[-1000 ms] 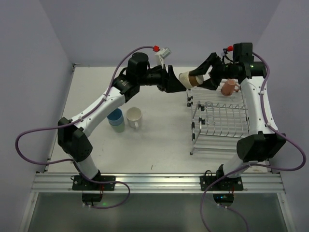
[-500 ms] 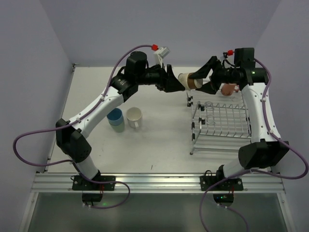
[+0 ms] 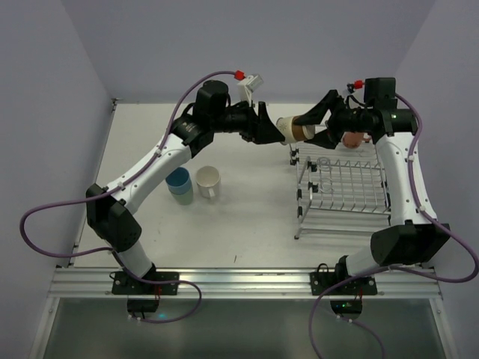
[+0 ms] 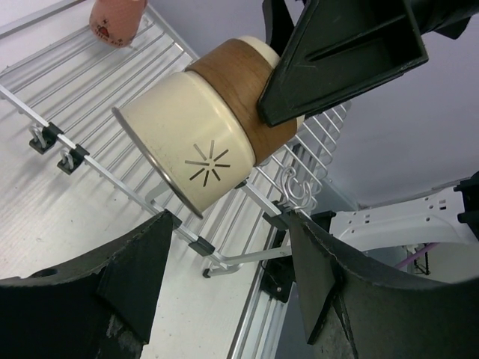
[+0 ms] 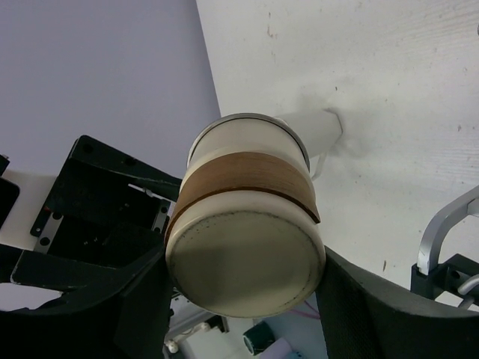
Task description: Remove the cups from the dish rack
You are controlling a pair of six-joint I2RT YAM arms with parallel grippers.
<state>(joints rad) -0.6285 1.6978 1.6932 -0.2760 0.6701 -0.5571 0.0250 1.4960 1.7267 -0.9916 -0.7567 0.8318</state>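
My right gripper (image 3: 313, 124) is shut on the cream-tan cup (image 3: 294, 127), which has a brown band, and holds it sideways in the air left of the dish rack (image 3: 346, 196). In the right wrist view the cup (image 5: 247, 224) fills the space between my fingers (image 5: 389, 314). My left gripper (image 3: 271, 127) is open and faces the cup's mouth. In the left wrist view the cup (image 4: 202, 142) hangs just past my open gripper (image 4: 228, 224). The salmon-pink cup (image 3: 353, 138) sits at the rack's far edge.
A light blue cup (image 3: 177, 178) seems nested in a pale green one (image 3: 183, 197), next to a white cup (image 3: 208, 181), on the table (image 3: 247, 217) at the left. The rack's rail (image 4: 150, 176) runs below the held cup.
My right wrist has shifted slightly back toward me and turned, tilting the cup. The cup stays in front of my open left gripper, which has barely moved.
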